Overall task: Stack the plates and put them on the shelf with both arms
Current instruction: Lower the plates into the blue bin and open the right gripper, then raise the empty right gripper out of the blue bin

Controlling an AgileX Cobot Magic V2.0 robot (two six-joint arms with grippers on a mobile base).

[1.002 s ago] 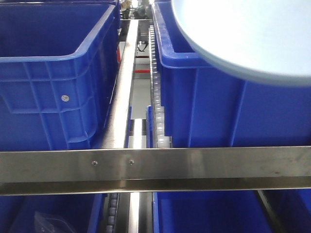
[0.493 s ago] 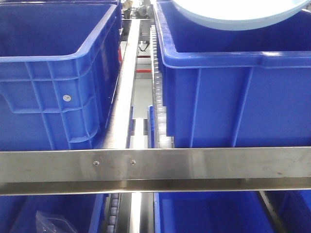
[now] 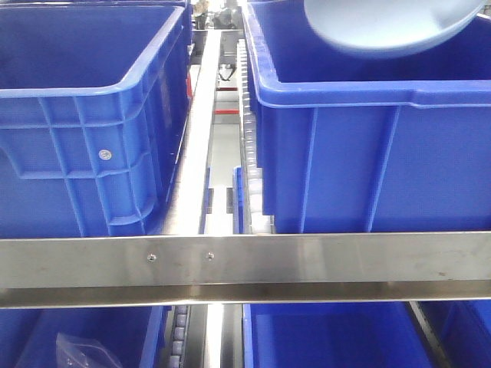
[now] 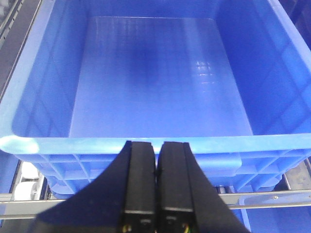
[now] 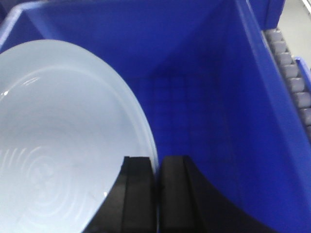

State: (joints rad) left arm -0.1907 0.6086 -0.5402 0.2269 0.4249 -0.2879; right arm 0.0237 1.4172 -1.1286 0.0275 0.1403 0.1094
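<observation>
A pale blue-white glossy plate [image 3: 383, 27] hangs tilted at the top right of the front view, above the right blue bin [image 3: 368, 153]. In the right wrist view the plate [image 5: 63, 136] fills the left side, with faint rings inside. My right gripper [image 5: 156, 160] is shut on its rim, over the bin's deep interior [image 5: 233, 97]. In the left wrist view my left gripper [image 4: 156, 145] is shut with nothing between its fingers. It hovers just before the near rim of an empty blue bin [image 4: 121, 143]. Neither arm shows in the front view.
A second blue bin [image 3: 77, 153] sits at the left on the shelf. A steel crossbar [image 3: 307, 261] runs across the front, with more blue bins below it. White rollers [image 5: 291, 82] line the track beside the right bin. A clear plastic bag [image 3: 77, 353] lies at the lower left.
The plate has moved away from the camera over the right bin. It now looks smaller and sits further right at the top of the front view.
</observation>
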